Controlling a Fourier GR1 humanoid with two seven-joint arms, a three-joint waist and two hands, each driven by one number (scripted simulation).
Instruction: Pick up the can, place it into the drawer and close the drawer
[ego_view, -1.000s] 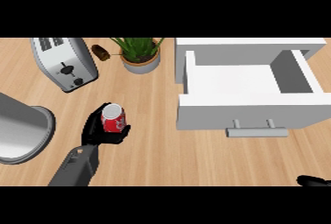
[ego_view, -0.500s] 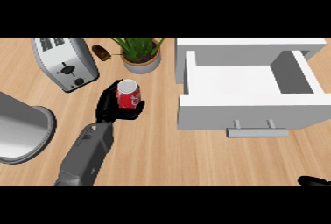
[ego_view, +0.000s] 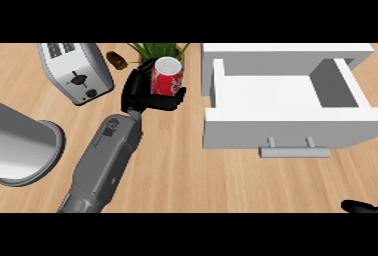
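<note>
A red can (ego_view: 167, 76) with a silver top stands upright in my left hand (ego_view: 144, 95), whose black fingers curl round its sides. The hand holds it above the counter, just left of the open white drawer (ego_view: 284, 127). The drawer is pulled out toward me, its inside bare and its grey handle (ego_view: 294, 150) at the front. Only a bit of my right hand (ego_view: 360, 206) shows at the lower right edge.
A silver toaster (ego_view: 76, 71) stands at the back left. A potted green plant (ego_view: 159, 50) sits behind the can, partly hidden by it, with a small brown object (ego_view: 117, 59) beside it. A grey round pot (ego_view: 23, 149) fills the left edge.
My left hand has lifted the can and carried it away from me and to the right, toward the drawer. The forearm has stretched out further.
</note>
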